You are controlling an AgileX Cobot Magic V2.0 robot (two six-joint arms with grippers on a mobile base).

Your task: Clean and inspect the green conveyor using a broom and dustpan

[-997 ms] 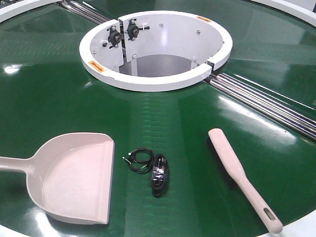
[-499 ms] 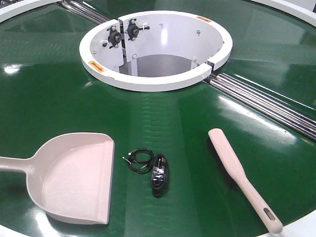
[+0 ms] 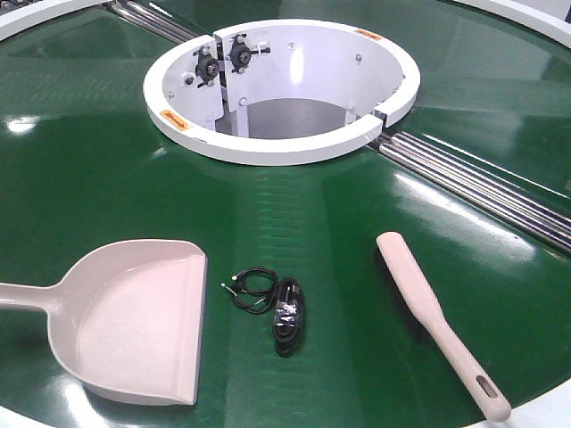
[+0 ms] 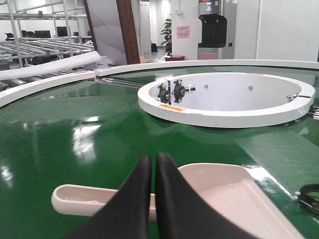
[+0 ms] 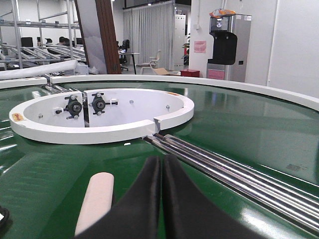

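Two beige tools lie on the green conveyor (image 3: 80,169). Left gripper (image 4: 153,162): black fingers pressed together, holding nothing; the dustpan (image 3: 134,325) lies just ahead, its handle crossing behind the fingertips and its scoop to the right. Centre: coiled black cable (image 3: 284,314). Right gripper (image 5: 162,160): fingers likewise closed, empty; broom (image 3: 426,308) just left of it, metal rods (image 5: 234,169) right, white ring (image 5: 99,124) ahead.

I count one dustpan (image 3: 134,325), one broom (image 3: 417,297), one black cable bundle (image 3: 287,321), one white ring (image 3: 277,148) with two black bearings (image 3: 207,64), and one green conveyor (image 3: 89,178).
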